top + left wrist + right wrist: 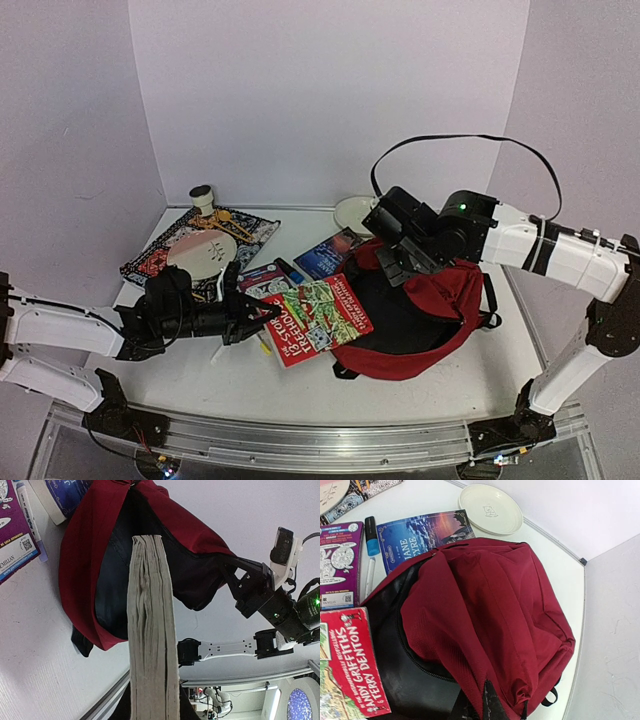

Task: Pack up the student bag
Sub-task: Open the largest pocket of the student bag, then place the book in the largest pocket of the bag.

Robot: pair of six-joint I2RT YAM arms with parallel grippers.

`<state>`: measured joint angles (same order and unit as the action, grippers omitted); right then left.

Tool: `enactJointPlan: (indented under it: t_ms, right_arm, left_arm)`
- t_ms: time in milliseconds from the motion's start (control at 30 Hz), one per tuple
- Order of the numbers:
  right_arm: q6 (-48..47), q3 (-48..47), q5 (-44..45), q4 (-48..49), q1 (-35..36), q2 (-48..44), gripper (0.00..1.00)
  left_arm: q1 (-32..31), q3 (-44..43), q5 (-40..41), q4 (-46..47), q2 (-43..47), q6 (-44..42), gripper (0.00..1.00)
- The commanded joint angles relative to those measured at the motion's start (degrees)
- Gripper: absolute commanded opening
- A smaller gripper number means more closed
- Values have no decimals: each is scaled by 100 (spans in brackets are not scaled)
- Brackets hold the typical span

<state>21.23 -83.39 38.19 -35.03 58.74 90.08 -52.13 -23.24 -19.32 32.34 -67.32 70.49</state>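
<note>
**Book-to-bag alignment: bag mouth faces the left gripper.**
The student bag [445, 300] lies centre-right in the top view, with its dark mouth turned left. The left gripper [248, 320], on the nearer arm, clamps the red book [318, 318]. The book's long axis points right into the opening. The right gripper [231, 575] is pinched on the upper flap and holds it raised. A blue book [325, 252] lies near, above the path.

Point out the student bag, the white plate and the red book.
student bag [495, 610]: right wrist view, on its red front panel.
white plate [490, 509]: right wrist view, on its bare middle.
red book [322, 312]: top external view, on its front cover.
</note>
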Motion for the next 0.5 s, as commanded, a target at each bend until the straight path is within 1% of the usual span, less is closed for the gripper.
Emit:
enactJointPlan:
  t_ms: [0,133,300,467]
  right_arm:
    - [198,-185,-124,165,11,-274,0]
    - [196,-15,-559,612,12,-397,0]
    - [144,91,-967,1060,8,-600,0]
    - [110,150,-1295,1280,12,-798,0]
  left_arm:
    - [-72,-523,51,425,-120,21,0]
    - [-180,-875,82,437,-532,-1,0]
    - [-312,-1428,95,538,-1287,36,0]
    - [-348,-1767,231,1020,-1901,275,0]
